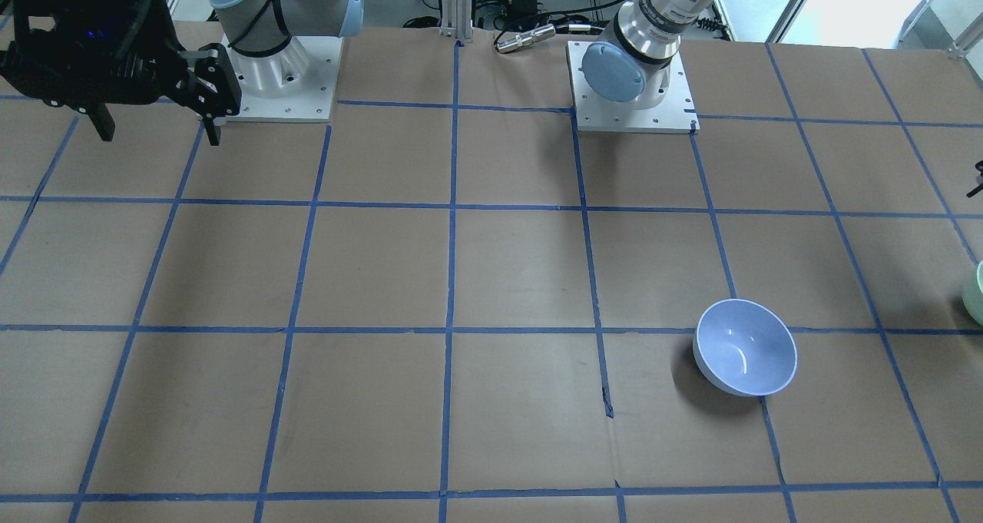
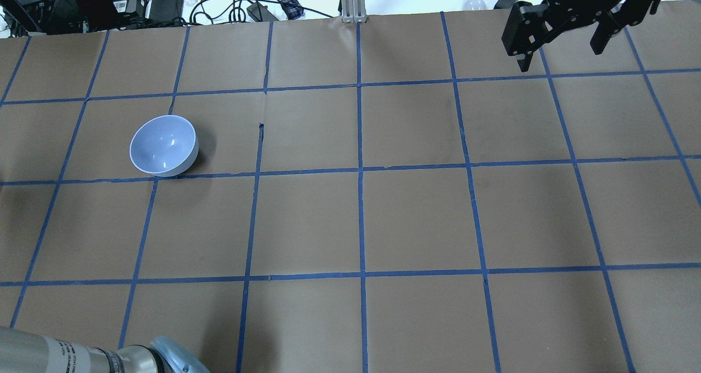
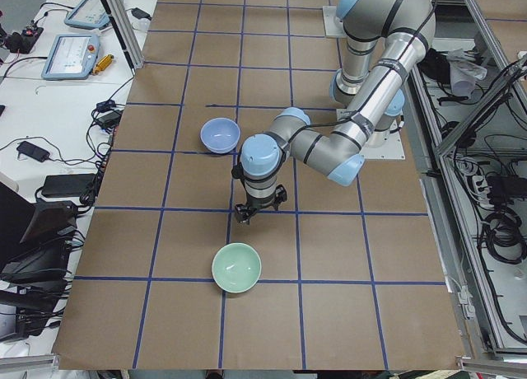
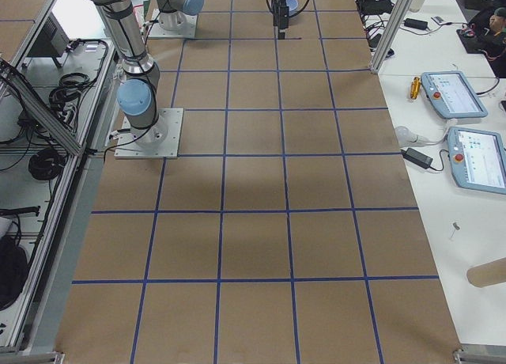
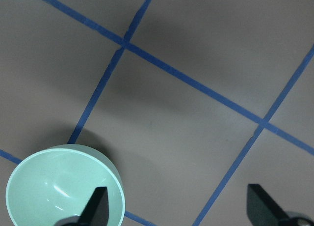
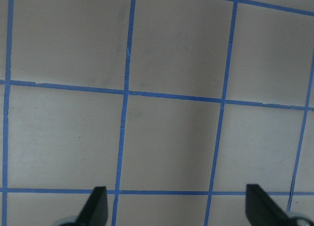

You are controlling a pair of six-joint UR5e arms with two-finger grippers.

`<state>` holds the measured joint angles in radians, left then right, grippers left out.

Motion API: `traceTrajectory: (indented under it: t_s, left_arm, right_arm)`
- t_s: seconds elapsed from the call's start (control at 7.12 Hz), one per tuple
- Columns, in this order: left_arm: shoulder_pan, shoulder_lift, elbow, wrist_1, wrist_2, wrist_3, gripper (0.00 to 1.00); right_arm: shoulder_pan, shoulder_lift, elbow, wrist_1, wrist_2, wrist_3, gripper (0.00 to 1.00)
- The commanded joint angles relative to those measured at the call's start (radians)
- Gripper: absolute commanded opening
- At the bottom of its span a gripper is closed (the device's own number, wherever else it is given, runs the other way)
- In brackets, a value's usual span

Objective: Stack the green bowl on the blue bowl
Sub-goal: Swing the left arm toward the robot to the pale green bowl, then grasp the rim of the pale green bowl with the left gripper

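The green bowl [image 3: 236, 267] stands upright near the table's left end; it also shows at the lower left of the left wrist view [image 5: 64, 186] and as a sliver at the right edge of the front view [image 1: 975, 292]. The blue bowl [image 2: 163, 144] stands upright and empty some way off, and the front view shows it too [image 1: 745, 346]. My left gripper [image 5: 179, 209] is open and empty. It hangs above the table between the two bowls [image 3: 247, 214], with one fingertip [image 5: 98, 206] over the green bowl's rim. My right gripper [image 2: 561, 52] is open and empty, high over the far right.
The table [image 2: 361, 219] is brown paper with a blue tape grid. Cables and boxes [image 2: 109, 0] lie beyond its far edge. The two arm bases [image 1: 280, 77] stand on white plates at the robot's side. Side desks carry tablets [image 4: 455, 95].
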<state>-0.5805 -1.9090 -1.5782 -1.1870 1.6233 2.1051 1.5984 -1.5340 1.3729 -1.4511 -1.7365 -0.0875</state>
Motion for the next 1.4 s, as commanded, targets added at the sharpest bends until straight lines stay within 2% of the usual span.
traceTrajectory:
  t_s: [0.0, 0.28, 0.42, 1.26]
  left_arm:
    - [0.043, -0.051, 0.006, 0.058, -0.003, 0.128, 1.0]
    - [0.06, -0.102, 0.004, 0.18, -0.017, 0.194, 1.0]
    - [0.065, -0.125, 0.01, 0.191, -0.055, 0.231, 1.0]
    - [0.083, -0.219, 0.02, 0.274, -0.094, 0.296, 1.0]
  right_arm:
    - [-0.002, 0.0, 0.0, 0.0, 0.0, 0.0, 1.0]
    - [0.0, 0.0, 0.0, 0.0, 0.0, 0.0, 1.0]
    - [0.0, 0.0, 0.0, 0.0, 0.0, 0.0, 1.0]
    - [0.0, 0.0, 0.0, 0.0, 0.0, 0.0, 1.0]
